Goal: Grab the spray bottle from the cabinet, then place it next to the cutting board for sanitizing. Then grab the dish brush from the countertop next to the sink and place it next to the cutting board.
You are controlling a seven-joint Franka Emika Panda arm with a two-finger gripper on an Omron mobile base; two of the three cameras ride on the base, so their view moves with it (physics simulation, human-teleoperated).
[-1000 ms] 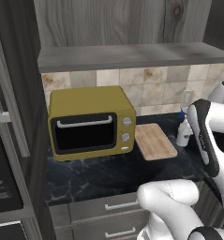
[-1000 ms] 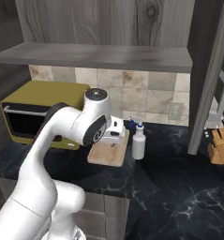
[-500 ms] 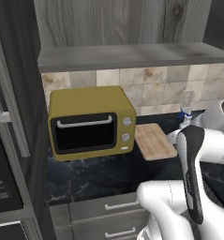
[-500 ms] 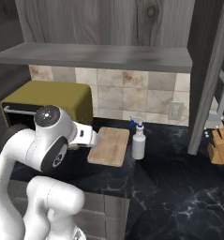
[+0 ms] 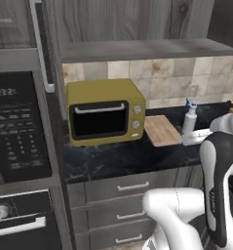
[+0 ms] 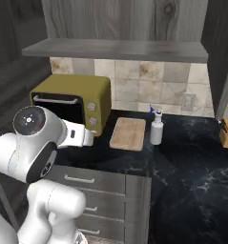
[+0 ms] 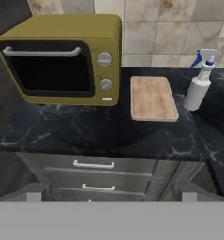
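Left base view alone shows "23:2" glowing on the microwave (image 5: pixel 18 127). The spray bottle (image 7: pixel 199 80) stands just beside the cutting board (image 7: pixel 152 97). Gripper jaws apart, empty.

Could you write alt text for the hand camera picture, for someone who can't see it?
A wooden cutting board lies on a black counter, with a yellow toaster oven to its left and a spray bottle standing upright close on its right. Grey drawers run below; tiled wall behind.
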